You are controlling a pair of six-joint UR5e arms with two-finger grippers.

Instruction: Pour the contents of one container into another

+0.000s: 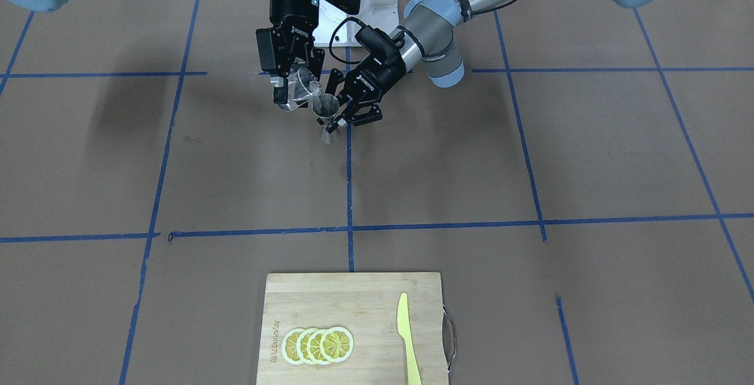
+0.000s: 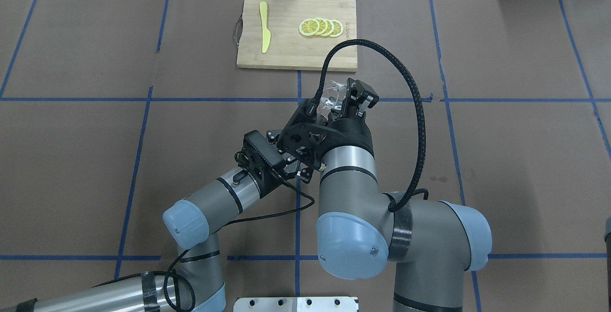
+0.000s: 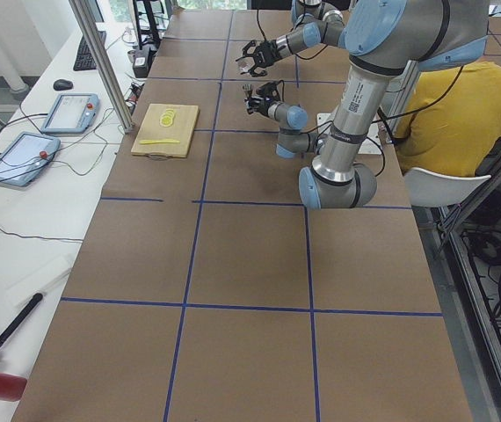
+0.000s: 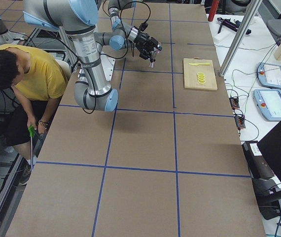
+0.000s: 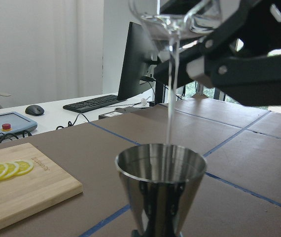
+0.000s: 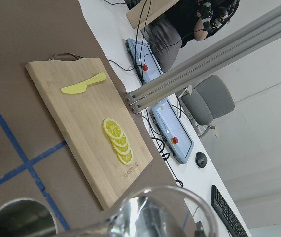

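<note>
Here, right jaws clench one glass cup [image 1: 304, 86] pouring into one jigger [image 1: 326, 112]; left jaws grip the jigger.

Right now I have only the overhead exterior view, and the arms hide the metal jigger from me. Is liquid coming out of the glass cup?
Observer: Yes. The left wrist view shows a thin clear stream falling from the glass cup into the open top of the jigger.
Operator: Does the jigger stand on the table?
Observer: No. In the front-facing view it is upright with its base above the table. The left gripper is closed on it.
Operator: How is the cup tilted?
Observer: From the front, its spout points down toward the jigger, and the right gripper is shut on it.
</note>
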